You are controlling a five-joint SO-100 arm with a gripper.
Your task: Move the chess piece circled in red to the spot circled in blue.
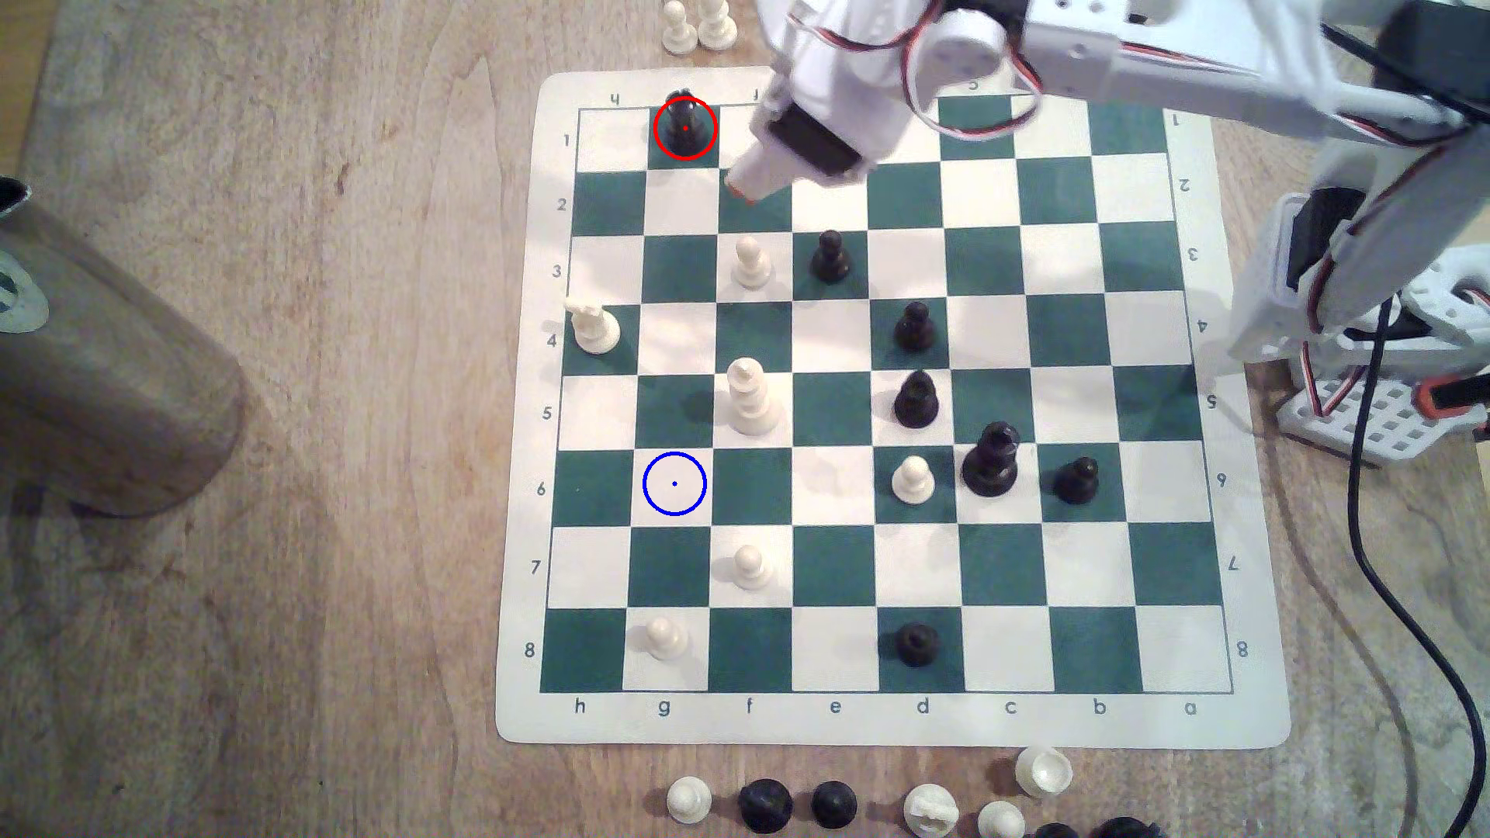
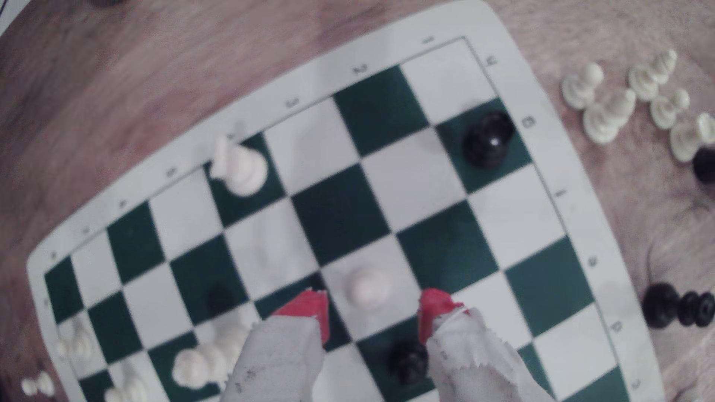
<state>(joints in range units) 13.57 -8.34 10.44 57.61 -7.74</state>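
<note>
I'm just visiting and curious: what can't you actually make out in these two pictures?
- Exterior view: the white arm covers several top-row squares of the board.
- Exterior view: the red ring hides the top of the black piece, so its kind is unclear.
- Exterior view: dark pieces are cut off by the bottom edge.
- Wrist view: pieces near the open gripper are blurred, like the white one.

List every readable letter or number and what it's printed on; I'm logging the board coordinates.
"h g f e d c b a": chess mat, near border in the exterior view.
"1 2 3 4 5 6 7 8": border on the exterior view's left, repeated upside down on its right.
Far border letters: upside down, mostly covered by the arm.
Wrist view border marks: "1 2 3" and "h g f" readable, some others too blurred to read.
</note>
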